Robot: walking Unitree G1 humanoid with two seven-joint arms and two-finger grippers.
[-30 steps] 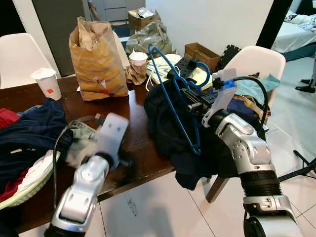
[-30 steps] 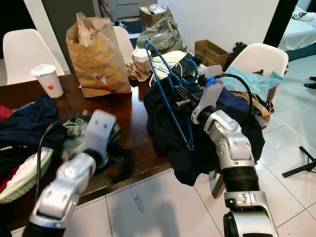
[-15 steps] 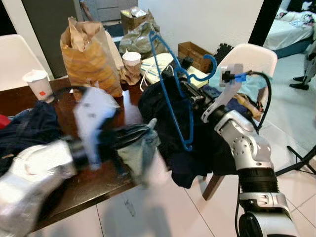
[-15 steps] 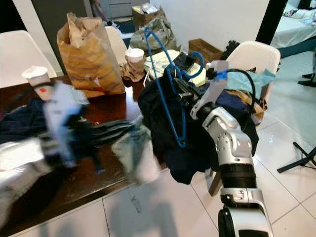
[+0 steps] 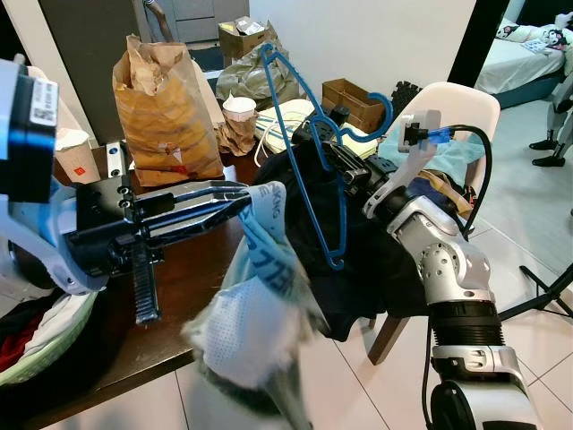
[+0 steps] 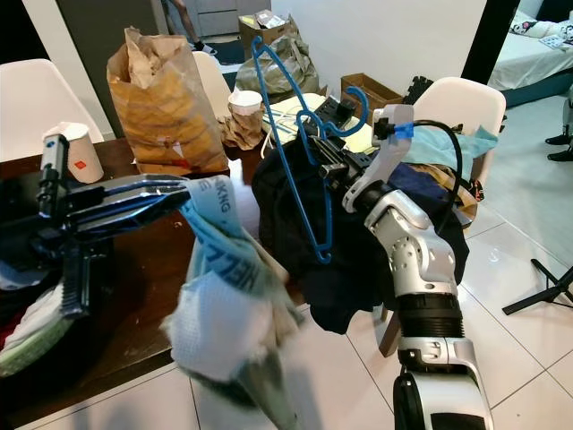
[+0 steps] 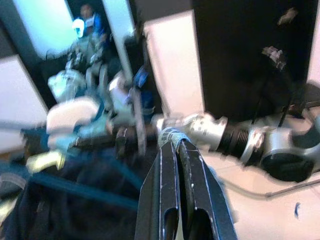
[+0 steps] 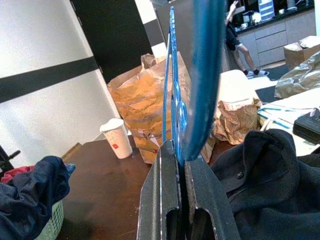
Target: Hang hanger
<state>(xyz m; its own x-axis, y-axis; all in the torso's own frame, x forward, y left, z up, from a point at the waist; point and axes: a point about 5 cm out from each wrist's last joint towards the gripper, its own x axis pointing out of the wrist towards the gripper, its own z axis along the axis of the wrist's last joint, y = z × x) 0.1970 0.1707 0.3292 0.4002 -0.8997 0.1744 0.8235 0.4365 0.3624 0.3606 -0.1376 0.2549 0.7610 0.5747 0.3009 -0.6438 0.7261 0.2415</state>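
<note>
A blue hanger (image 5: 313,152) is held upright above the table (image 5: 183,278) edge by the right gripper (image 5: 338,167), whose fingers are pinched shut on the wire near the hook, with a dark garment (image 5: 354,251) draped beneath it. The hanger is judged light, thin, stiff and rather slippery, so it is best gripped close under the hook, where it cannot swing. A pale cloth (image 5: 255,313), soft and limp, is held in the closed fingers of the left gripper (image 5: 240,199) just beside the hanger.
</note>
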